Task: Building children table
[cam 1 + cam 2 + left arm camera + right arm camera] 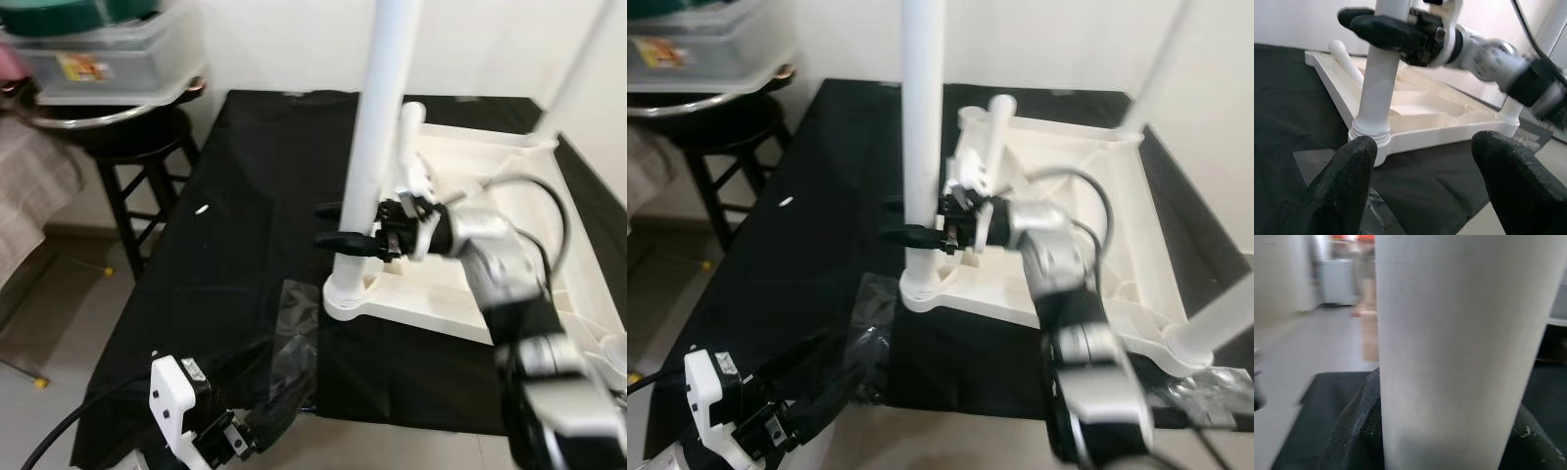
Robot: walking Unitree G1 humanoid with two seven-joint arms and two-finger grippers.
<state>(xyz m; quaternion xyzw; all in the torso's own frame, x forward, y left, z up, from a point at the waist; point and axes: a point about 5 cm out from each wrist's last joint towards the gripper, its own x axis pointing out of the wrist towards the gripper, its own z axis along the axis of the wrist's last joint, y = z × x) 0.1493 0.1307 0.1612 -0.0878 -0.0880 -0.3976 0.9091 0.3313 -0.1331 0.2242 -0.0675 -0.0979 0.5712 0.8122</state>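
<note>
The white table top lies upside down on a black cloth, w/ legs standing up from its corners. The near-left leg stands upright in its corner socket, base collar seated at the socket as far as can be seen. The right gripper reaches in from the right & has its two black fingers either side of that leg, closed on it low down, a bit above the socket; the right wrist view shows the leg pressed right between the fingers.

The left gripper hangs low at the near edge of the cloth, fingers spread apart & holding nothing, pointed toward the socket. Clear plastic wrap lies crumpled on the cloth just beside that corner.

Progress, at a guess: well along. Another leg stands at the near-right corner, one more leg at the far right, & a shorter white rod leans at the far-left corner, maybe not fixed yet. Left to do: tighten the held leg, finish the far-left one, flip the table upright.

A black stool w/ a plastic bin stands left of the cloth.
</note>
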